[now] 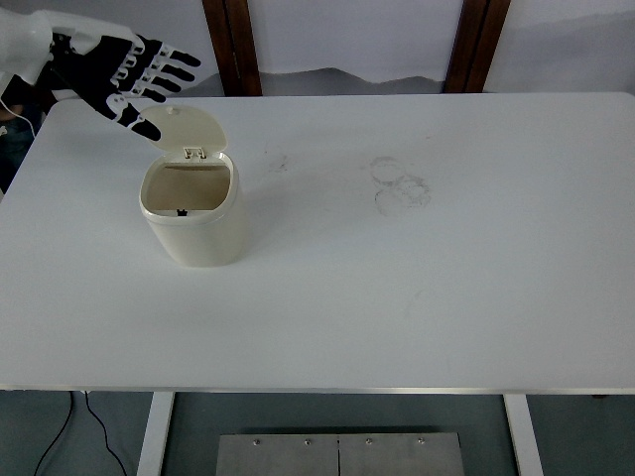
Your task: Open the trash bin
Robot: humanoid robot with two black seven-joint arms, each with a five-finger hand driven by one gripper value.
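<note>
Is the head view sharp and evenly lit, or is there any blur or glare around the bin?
Head view: trash bin sharp, soft shadow to its right; left hand slightly soft; table evenly lit, no glare, only faint ring smudges.
</note>
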